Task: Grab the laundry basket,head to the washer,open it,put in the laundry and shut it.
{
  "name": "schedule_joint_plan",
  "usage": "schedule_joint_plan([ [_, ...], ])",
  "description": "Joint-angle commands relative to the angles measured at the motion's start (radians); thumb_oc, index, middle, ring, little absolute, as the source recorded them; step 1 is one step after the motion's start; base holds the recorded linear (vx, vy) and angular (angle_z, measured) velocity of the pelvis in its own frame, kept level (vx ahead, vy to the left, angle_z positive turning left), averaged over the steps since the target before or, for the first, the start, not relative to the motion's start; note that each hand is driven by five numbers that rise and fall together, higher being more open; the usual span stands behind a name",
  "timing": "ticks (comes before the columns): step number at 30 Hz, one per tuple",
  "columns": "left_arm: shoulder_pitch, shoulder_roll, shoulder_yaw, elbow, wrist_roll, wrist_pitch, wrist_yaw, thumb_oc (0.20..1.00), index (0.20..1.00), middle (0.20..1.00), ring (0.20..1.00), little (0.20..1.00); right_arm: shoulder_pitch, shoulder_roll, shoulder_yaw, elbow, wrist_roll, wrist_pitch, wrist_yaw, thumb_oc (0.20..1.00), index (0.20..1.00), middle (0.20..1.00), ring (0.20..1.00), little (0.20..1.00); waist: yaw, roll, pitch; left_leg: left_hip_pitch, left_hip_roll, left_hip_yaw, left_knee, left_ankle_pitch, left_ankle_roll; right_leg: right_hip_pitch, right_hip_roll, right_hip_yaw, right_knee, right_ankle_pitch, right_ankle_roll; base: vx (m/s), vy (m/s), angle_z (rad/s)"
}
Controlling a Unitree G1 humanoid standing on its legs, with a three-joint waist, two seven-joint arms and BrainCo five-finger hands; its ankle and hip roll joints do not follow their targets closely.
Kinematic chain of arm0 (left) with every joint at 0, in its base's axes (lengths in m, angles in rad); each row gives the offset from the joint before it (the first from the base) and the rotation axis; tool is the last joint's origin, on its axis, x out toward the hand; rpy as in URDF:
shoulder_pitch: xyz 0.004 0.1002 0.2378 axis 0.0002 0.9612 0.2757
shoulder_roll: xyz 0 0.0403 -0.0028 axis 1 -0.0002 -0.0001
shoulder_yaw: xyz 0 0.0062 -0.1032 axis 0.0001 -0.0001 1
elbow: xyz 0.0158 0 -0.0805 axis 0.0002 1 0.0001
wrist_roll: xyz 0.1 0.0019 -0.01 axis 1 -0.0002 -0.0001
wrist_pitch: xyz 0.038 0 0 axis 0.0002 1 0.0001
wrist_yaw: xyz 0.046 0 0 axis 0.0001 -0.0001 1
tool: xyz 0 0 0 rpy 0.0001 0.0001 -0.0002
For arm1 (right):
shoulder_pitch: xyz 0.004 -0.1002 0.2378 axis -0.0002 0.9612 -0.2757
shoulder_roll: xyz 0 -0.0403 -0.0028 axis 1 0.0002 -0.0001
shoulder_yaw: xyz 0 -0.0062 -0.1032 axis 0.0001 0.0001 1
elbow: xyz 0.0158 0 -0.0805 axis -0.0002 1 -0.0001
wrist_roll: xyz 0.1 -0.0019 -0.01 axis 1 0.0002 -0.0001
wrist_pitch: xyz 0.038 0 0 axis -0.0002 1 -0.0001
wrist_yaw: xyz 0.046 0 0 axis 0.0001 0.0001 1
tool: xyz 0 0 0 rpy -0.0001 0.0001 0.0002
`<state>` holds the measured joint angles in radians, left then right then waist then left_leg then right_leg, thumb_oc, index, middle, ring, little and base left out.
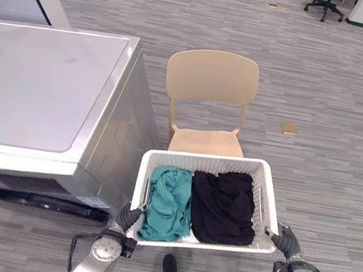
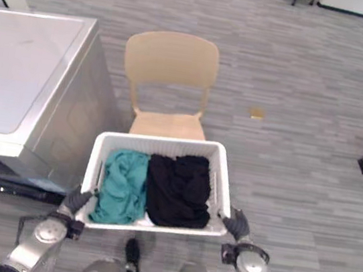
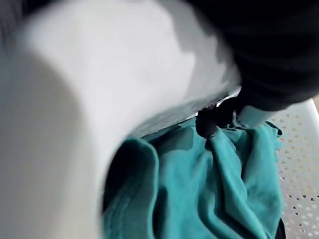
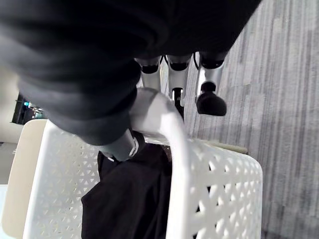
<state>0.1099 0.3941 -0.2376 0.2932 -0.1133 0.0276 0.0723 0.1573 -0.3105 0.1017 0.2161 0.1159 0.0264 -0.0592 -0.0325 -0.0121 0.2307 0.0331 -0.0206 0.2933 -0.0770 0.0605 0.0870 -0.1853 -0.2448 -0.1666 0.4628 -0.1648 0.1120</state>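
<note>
Gripping the laundry basket [image 1: 266, 171] rim, apparently, left robot hand [image 1: 127, 218] and right robot hand [image 1: 286, 241].

White laundry basket [image 1: 264, 181] held at its near corners, left hand [image 1: 128, 218] at the near-left corner and right hand [image 1: 286, 241] at the near-right, finger closure not readable from here. Inside it, teal garment [image 1: 167, 203] on the left touching black garment [image 1: 222, 206] on the right. Basket's far rim sits over the seat of a tan chair [image 1: 211, 86], silver washer [image 1: 38, 95] with lid closed just left of basket, small tan object [image 1: 290, 129] on grey carpet right of chair.
</note>
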Motion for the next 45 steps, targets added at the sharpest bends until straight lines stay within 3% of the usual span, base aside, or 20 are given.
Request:
schedule_joint_plan([
  [1,-0.019,0.002,0.044,-0.062,0.011,-0.103,0.047,0.2,0.2,0.2,0.2,0.2,-0.068,-0.032,0.016,-0.004,-0.006,-0.088,-0.003,0.2,0.2,0.2,0.2,0.2,-0.01,-0.006,-0.026,-0.04,0.065,-0.055,0.124,-0.117,-0.089,0.073,0.076,-0.018,-0.226,0.082,0.049,0.13,-0.016,0.05],
  [7,-0.135,-0.027,0.0,0.024,0.061,-0.116,0.111,0.2,0.2,0.2,0.2,0.2,-0.143,-0.037,0.062,0.045,-0.028,-0.092,-0.049,0.2,0.2,0.2,0.2,0.2,-0.01,-0.004,-0.019,-0.06,0.052,-0.056,0.111,-0.111,-0.096,0.101,0.089,-0.012,-0.328,0.097,0.05,0.03,-0.026,0.35],
  [13,-0.447,-0.069,-0.093,0.243,0.059,-0.121,0.286,0.2,0.2,0.2,0.2,0.2,-0.441,-0.012,0.197,0.178,-0.017,-0.109,-0.166,0.2,0.2,0.2,0.2,0.2,0.005,0.009,0.067,-0.271,0.071,-0.087,0.11,-0.04,-0.114,-0.081,0.099,-0.019,-0.341,0.137,0.031,-0.25,-0.037,-0.08],
  [18,-0.647,-0.062,-0.147,0.421,0.076,-0.116,0.362,0.2,0.2,0.2,0.2,0.2,-0.623,0.018,0.273,0.306,-0.019,-0.112,-0.23,0.2,0.2,0.2,0.2,0.2,0.012,0.013,0.112,-0.347,0.076,-0.104,0.099,0.0,-0.123,-0.148,0.101,-0.018,-0.346,0.152,0.027,-0.08,-0.009,0.05],
  [24,-0.773,-0.044,-0.165,0.536,0.095,-0.101,0.429,0.2,0.2,0.2,0.2,0.2,-0.74,0.049,0.327,0.402,-0.013,-0.107,-0.258,0.2,0.2,0.2,0.2,0.2,0.017,0.012,0.162,-0.357,0.074,-0.126,0.101,-0.013,-0.136,-0.159,0.096,-0.013,-0.34,0.14,0.039,0.03,0.015,0.03],
  [25,-0.767,-0.043,-0.16,0.526,0.096,-0.1,0.435,0.448,0.448,0.448,0.448,0.448,-0.735,0.054,0.333,0.4,-0.015,-0.106,-0.256,0.2,0.2,0.2,0.2,0.2,0.018,0.01,0.163,-0.357,0.075,-0.127,0.103,-0.014,-0.136,-0.156,0.094,-0.011,-0.342,0.14,0.039,-0.05,0.018,-0.02],
  [26,-0.765,-0.043,-0.158,0.522,0.098,-0.1,0.441,0.915,0.915,0.915,0.915,0.915,-0.731,0.058,0.336,0.399,-0.014,-0.105,-0.253,0.351,0.351,0.351,0.351,0.351,0.019,0.008,0.166,-0.371,0.076,-0.12,0.107,0.007,-0.13,-0.165,0.094,-0.012,-0.348,0.163,0.032,-0.05,0.027,-0.04],
  [27,-0.762,-0.045,-0.159,0.517,0.1,-0.1,0.443,1.0,1.0,1.0,1.0,1.0,-0.729,0.063,0.34,0.398,-0.013,-0.106,-0.252,0.74,0.74,0.74,0.74,0.74,0.019,0.007,0.166,-0.367,0.076,-0.119,0.108,0.005,-0.13,-0.162,0.093,-0.013,-0.35,0.163,0.033,0.03,0.033,-0.06],
  [28,-0.756,-0.047,-0.159,0.515,0.103,-0.099,0.446,1.0,1.0,1.0,1.0,1.0,-0.72,0.066,0.342,0.395,-0.012,-0.107,-0.249,1.0,1.0,1.0,1.0,1.0,0.019,0.007,0.162,-0.351,0.075,-0.126,0.104,-0.017,-0.137,-0.148,0.093,-0.009,-0.348,0.141,0.04,0.03,0.032,-0.04],
  [29,-0.755,-0.047,-0.156,0.511,0.106,-0.099,0.452,1.0,1.0,1.0,1.0,1.0,-0.717,0.069,0.342,0.388,-0.011,-0.11,-0.247,1.0,1.0,1.0,1.0,1.0,0.019,0.005,0.163,-0.362,0.076,-0.118,0.109,0.001,-0.131,-0.156,0.092,-0.012,-0.352,0.162,0.033,0.04,0.046,0.02],
  [36,-0.66,-0.051,-0.107,0.433,0.097,-0.106,0.452,1.0,1.0,1.0,1.0,1.0,-0.619,0.073,0.317,0.316,0.024,-0.125,-0.214,1.0,1.0,1.0,1.0,1.0,0.018,-0.003,0.156,-0.336,0.074,-0.11,0.122,-0.021,-0.127,-0.125,0.087,-0.011,-0.354,0.161,0.033,0.01,0.035,0.06],
  [45,-0.435,-0.028,0.034,0.182,0.076,-0.143,0.39,1.0,1.0,1.0,1.0,1.0,-0.403,-0.017,0.162,0.162,0.032,-0.134,-0.15,1.0,1.0,1.0,1.0,1.0,0.011,-0.007,0.118,-0.267,0.062,-0.092,0.08,-0.028,-0.126,-0.067,0.082,-0.023,-0.367,0.155,0.04,0.04,0.03,0.02],
])
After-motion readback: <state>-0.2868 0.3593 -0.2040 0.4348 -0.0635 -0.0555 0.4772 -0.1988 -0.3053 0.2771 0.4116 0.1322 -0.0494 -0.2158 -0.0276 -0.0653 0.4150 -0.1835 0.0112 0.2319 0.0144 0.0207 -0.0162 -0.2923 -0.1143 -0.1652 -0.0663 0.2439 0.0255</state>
